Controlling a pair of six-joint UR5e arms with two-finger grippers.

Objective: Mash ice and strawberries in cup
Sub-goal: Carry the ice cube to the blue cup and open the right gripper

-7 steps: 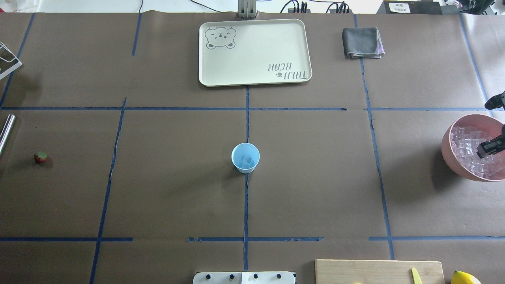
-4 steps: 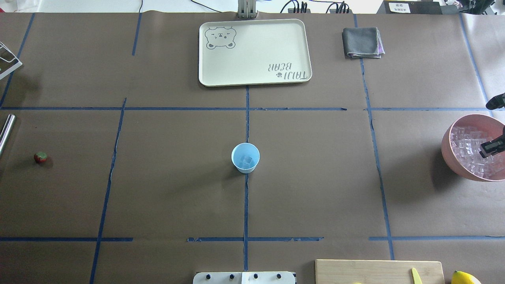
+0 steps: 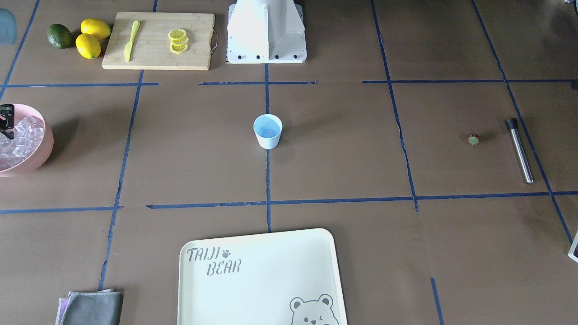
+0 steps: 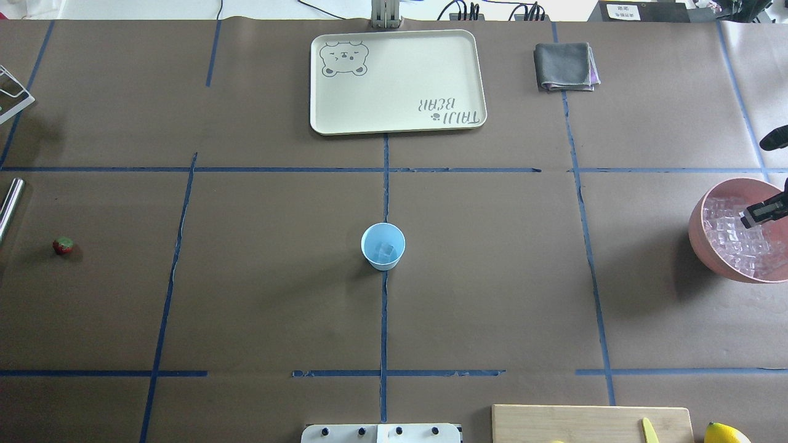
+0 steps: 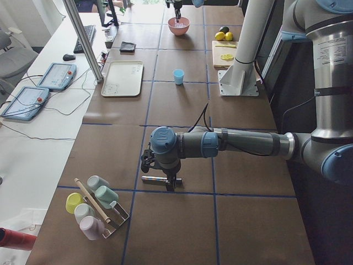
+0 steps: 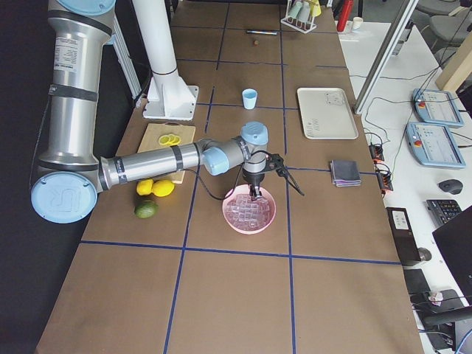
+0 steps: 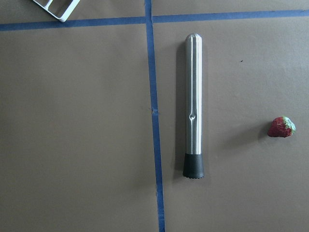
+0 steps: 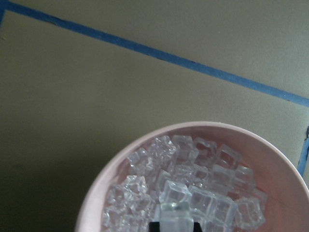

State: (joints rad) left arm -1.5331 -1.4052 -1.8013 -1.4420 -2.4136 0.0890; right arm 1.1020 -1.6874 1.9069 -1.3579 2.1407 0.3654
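One ice cube (image 8: 175,211) sits pinched between the jaws of the right gripper (image 4: 762,213), which are closed narrowly on it. Directly below the jaws lies the rest of the ice (image 8: 193,164), heaped in a pink bowl (image 8: 111,169); the held cube is just above the heap. The cup (image 4: 383,264) stands upright well away from these jaws, at the table's middle on a blue tape line, with one cube (image 4: 385,250) already inside. The strawberry (image 7: 281,127) lies on the table at the far end from the bowl, below the left gripper (image 5: 170,185). It is near the black end of a metal rod (image 7: 193,96) but not touching it. I cannot tell whether the left jaws are wide or narrow.
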